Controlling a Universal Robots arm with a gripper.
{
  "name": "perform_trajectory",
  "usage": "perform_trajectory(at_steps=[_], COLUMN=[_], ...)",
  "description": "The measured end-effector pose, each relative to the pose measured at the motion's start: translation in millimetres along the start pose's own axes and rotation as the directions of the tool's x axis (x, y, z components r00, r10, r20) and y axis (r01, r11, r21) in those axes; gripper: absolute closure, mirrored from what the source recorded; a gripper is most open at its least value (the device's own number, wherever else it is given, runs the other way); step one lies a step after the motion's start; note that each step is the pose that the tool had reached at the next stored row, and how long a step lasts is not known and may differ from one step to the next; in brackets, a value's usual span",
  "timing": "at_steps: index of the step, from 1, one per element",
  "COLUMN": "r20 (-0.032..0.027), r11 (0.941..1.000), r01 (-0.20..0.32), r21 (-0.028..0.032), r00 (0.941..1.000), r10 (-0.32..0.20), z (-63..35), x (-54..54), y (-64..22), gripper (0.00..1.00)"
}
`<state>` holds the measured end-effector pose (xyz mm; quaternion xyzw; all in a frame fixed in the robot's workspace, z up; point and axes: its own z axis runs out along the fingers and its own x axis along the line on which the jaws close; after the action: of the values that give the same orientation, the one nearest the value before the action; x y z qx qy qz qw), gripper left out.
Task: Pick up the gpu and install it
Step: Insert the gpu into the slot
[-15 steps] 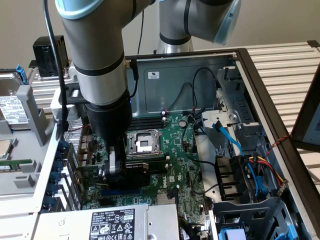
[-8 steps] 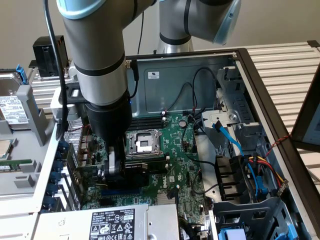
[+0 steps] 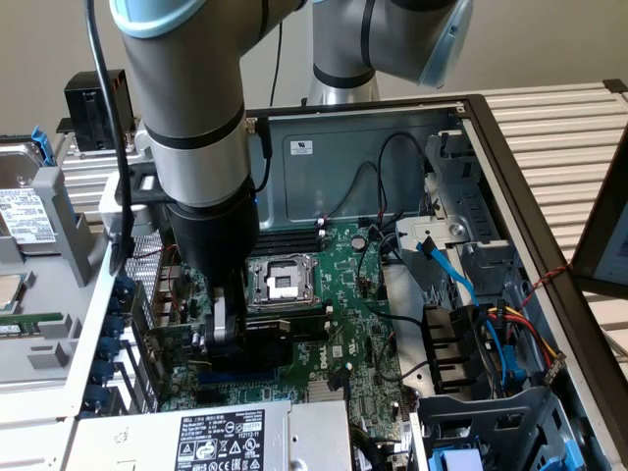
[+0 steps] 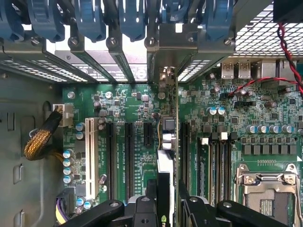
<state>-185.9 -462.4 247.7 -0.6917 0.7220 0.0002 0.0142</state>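
The gpu appears edge-on in the wrist view: a thin green card with a black shroud. Its silver end bracket reaches the rear slot openings of the case. My gripper is shut on the card, one black finger on each side. The card stands upright over the black expansion slots of the large green motherboard. Whether it sits fully in a slot I cannot tell. In the exterior view my gripper is low inside the open computer case, and the gpu is right at the motherboard.
Blue retention clips line the rear slot bay. A CPU socket lies just beyond the card, and the power supply is close in front. Blue and coloured cables crowd the drive bay on the exterior view's right. A yellow braided cable lies beside the board.
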Motion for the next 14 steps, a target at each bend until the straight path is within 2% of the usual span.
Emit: perform_trajectory(at_steps=[14], r20=[0.0000], r11=[1.0000], r01=[-0.002], r21=[0.0012], r00=[1.0000], r10=[0.002], z=[0.0], x=[0.4], y=[-1.3], gripper=[0.73])
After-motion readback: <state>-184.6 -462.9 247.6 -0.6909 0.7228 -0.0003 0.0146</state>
